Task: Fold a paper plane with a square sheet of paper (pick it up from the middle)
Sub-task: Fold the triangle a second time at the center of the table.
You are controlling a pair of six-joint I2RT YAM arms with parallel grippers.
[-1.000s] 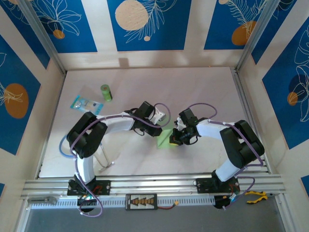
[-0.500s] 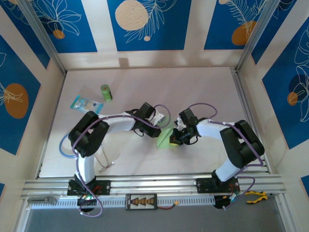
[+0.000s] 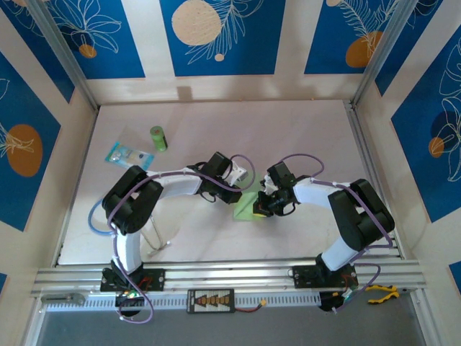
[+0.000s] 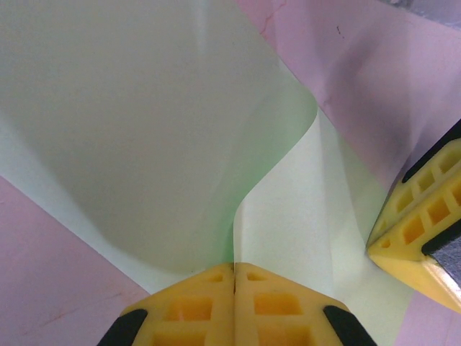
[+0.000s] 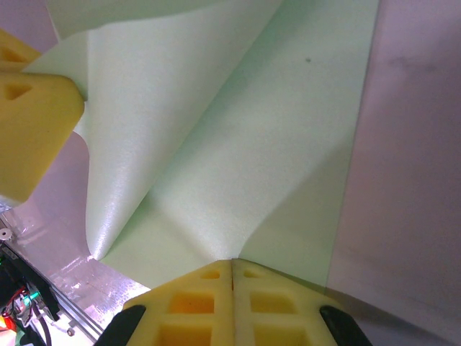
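Observation:
The square sheet of paper [image 3: 248, 208] is pale green and lies partly lifted and curled on the pink table, between the two arms. My left gripper [image 3: 248, 190] comes at it from the upper left. In the left wrist view its yellow fingers [image 4: 281, 303] are shut [image 4: 234, 265] on a raised fold of the sheet [image 4: 144, 130]. My right gripper [image 3: 261, 205] meets the sheet from the right. The right wrist view shows it shut [image 5: 232, 261] on the sheet's edge [image 5: 238, 144], where a crease runs into the jaw seam. Each wrist view shows the other gripper's yellow fingertip close by.
A small green cylinder [image 3: 158, 138] and a clear blue-printed packet [image 3: 130, 153] lie at the table's far left. A metal rail [image 3: 230, 274] runs along the near edge. Blue-patterned walls close in the left, right and back sides.

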